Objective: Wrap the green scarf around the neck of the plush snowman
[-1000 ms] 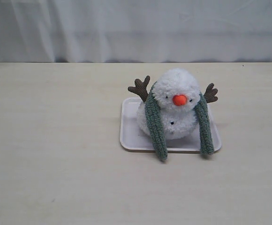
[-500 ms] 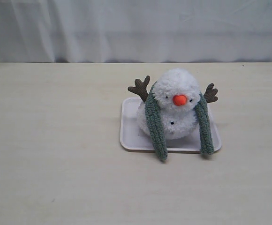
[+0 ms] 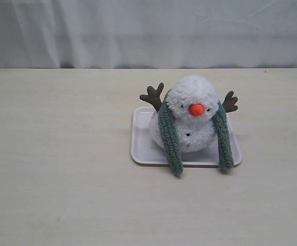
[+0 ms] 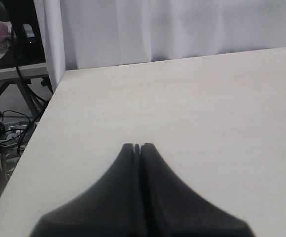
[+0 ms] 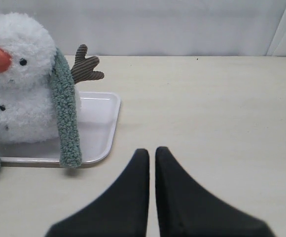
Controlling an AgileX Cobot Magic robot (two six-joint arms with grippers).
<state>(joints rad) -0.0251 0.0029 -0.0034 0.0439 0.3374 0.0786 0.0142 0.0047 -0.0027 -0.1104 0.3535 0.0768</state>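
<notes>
R tool [image 5: 152, 150] near plush snowman [image 5: 22, 101]

1. The tray [image 3: 141, 154] bearing the plush snowman [image 3: 189, 120] stands slightly right of the counter's [image 3: 61, 179] middle.
2. Both ends of the green scarf [image 3: 170, 141] hang past the tray's near rim onto the counter.
3. Open counter stretches toward the left, right and near edges.
4. A curtain [image 3: 138, 31] closes the far edge.

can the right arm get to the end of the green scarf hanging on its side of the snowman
Probably yes: the right gripper faces the dull green knitted scarf, with only tabletop between, and that end hangs uncovered over the white rectangular tray.
</notes>
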